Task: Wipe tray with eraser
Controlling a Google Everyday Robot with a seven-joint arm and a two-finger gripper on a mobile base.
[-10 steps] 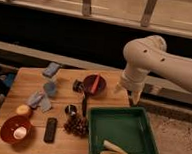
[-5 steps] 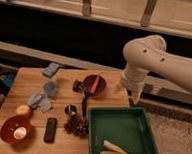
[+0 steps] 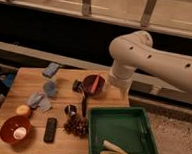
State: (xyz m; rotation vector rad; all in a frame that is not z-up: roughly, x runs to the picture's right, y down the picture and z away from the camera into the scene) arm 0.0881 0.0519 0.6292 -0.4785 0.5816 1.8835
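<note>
The small flat black rectangular eraser (image 3: 50,129) lies at the front left of the wooden table (image 3: 21,84), well apart from the robot's gripper (image 3: 124,96), fingers spread wide and empty, near the far rim of the large square dark-green plastic tray (image 3: 116,127).

arm (image 3: 141,54): shifting slightly leftward | gripper (image 3: 122,94): drifting along with it, now hovering between the red bowl (image 3: 95,83) and the far rim of the tray (image 3: 119,111)
</note>
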